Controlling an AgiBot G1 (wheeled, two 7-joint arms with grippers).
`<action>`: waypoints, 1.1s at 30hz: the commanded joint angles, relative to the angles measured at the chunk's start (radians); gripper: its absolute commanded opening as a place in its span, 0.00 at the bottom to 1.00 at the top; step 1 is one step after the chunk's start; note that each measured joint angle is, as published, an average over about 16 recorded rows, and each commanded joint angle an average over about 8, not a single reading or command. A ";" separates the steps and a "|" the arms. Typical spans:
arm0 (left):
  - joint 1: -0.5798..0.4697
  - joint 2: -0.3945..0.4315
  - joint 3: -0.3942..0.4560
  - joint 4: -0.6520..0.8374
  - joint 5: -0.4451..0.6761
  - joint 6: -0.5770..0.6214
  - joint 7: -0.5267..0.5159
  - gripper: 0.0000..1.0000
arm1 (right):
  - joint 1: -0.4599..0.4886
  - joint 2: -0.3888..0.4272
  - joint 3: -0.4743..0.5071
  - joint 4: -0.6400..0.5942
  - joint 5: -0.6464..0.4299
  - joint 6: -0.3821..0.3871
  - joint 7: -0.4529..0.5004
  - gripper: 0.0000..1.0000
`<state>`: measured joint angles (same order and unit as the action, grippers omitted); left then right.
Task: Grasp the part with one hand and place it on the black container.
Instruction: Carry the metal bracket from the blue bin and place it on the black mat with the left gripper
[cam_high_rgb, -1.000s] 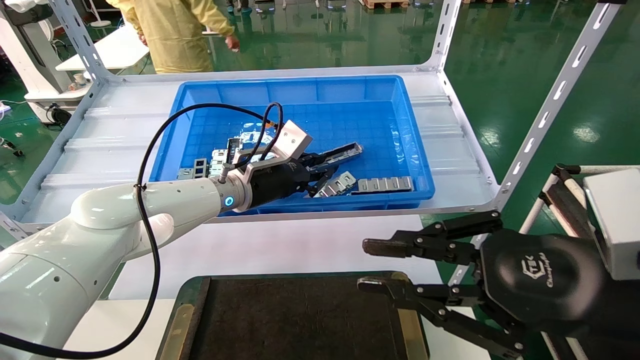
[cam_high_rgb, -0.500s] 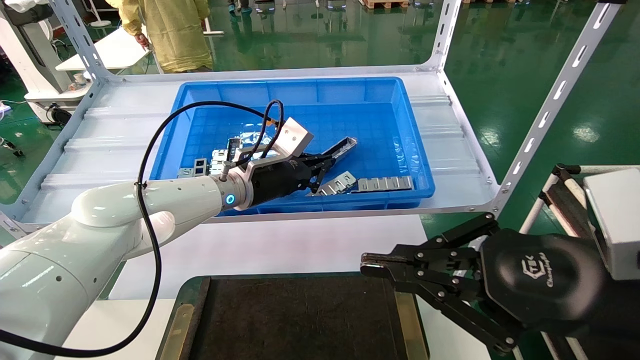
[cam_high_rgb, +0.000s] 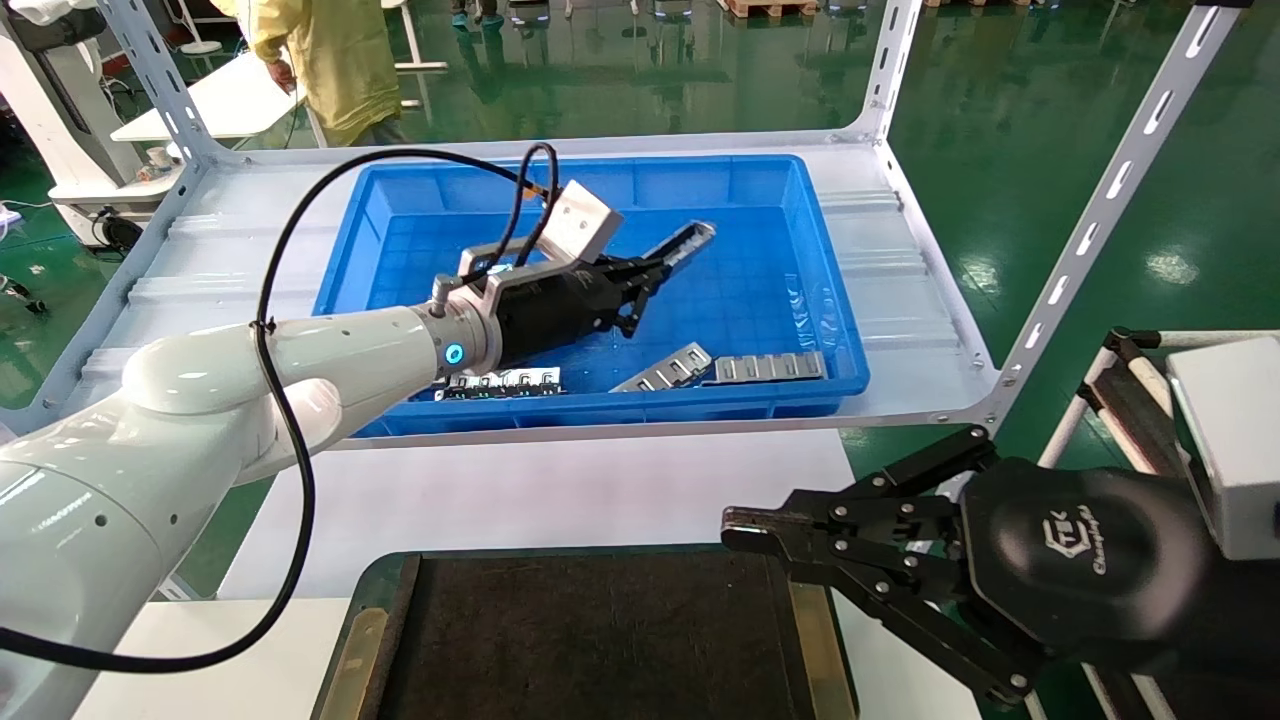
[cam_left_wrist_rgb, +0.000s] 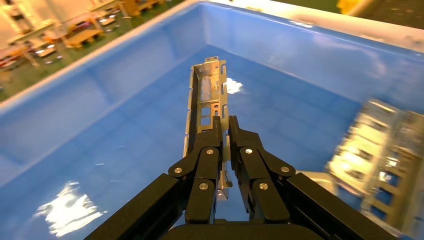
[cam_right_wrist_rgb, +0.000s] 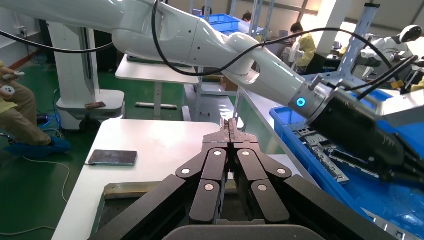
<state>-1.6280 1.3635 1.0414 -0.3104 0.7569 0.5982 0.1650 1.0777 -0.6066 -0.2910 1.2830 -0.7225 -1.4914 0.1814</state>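
My left gripper (cam_high_rgb: 648, 274) is shut on the part (cam_high_rgb: 688, 240), a long silver-grey channel bar, and holds it lifted above the floor of the blue bin (cam_high_rgb: 840, 330). In the left wrist view the part (cam_left_wrist_rgb: 206, 95) sticks out forward from between the fingers (cam_left_wrist_rgb: 212, 137). The black container (cam_high_rgb: 600, 640), a flat dark tray with brass strips, lies at the near edge below me. My right gripper (cam_high_rgb: 735, 530) is shut and empty, parked over the tray's right corner; it also shows in the right wrist view (cam_right_wrist_rgb: 229, 126).
Flat silver plates (cam_high_rgb: 765, 368) and another plate (cam_high_rgb: 500, 382) lie in the bin's near part. The bin sits on a grey metal shelf (cam_high_rgb: 900, 270) with slotted uprights (cam_high_rgb: 1110, 190). A person in yellow (cam_high_rgb: 330, 60) stands behind. A phone (cam_right_wrist_rgb: 112, 157) lies on the white table.
My left gripper has risen over the bin with the part held in it. My right gripper went from open to shut a moment ago and has stayed put since.
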 joint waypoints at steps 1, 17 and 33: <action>-0.009 0.001 0.005 0.005 -0.009 -0.018 0.004 0.00 | 0.000 0.000 0.000 0.000 0.000 0.000 0.000 0.00; -0.038 -0.059 -0.002 -0.009 -0.113 0.234 0.006 0.00 | 0.000 0.000 -0.001 0.000 0.001 0.000 -0.001 0.00; 0.022 -0.188 -0.035 -0.041 -0.194 0.704 0.063 0.00 | 0.000 0.001 -0.002 0.000 0.001 0.001 -0.001 0.00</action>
<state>-1.5965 1.1696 1.0082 -0.3696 0.5645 1.2911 0.2248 1.0782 -0.6057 -0.2931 1.2830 -0.7210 -1.4905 0.1804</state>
